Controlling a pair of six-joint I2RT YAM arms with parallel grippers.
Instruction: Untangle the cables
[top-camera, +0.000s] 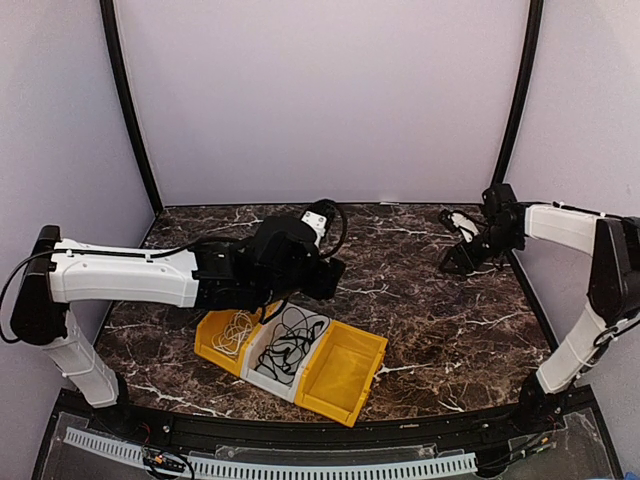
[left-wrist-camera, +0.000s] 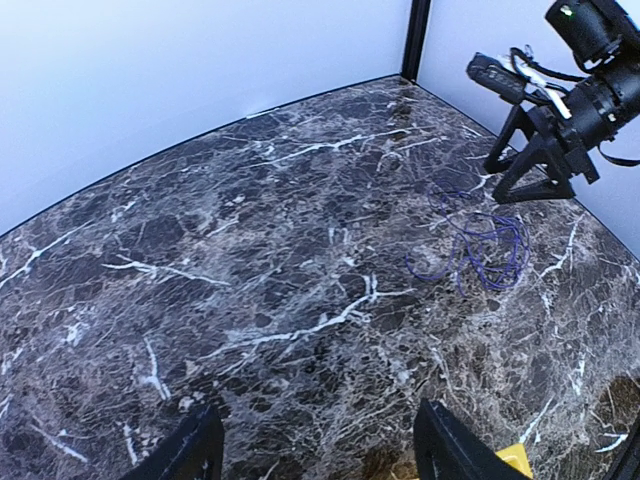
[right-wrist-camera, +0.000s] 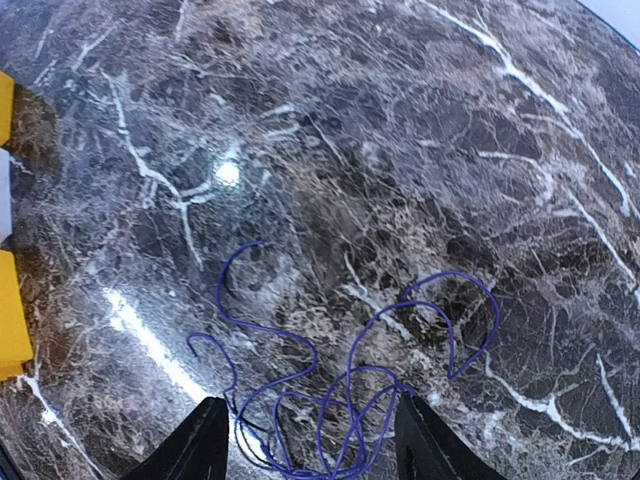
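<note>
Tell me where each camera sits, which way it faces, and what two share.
Top external: above and behind the bases, looking down on the dark marble table and yellow and white plastic bins; white left arm and right arm show.
Left wrist: on the left arm, facing across the table at the thin blue cable and right gripper; left gripper at bottom.
Right wrist: aimed steeply down at that cable; own fingertips at bottom.
Shared: both wrist views show the blue cable.
</note>
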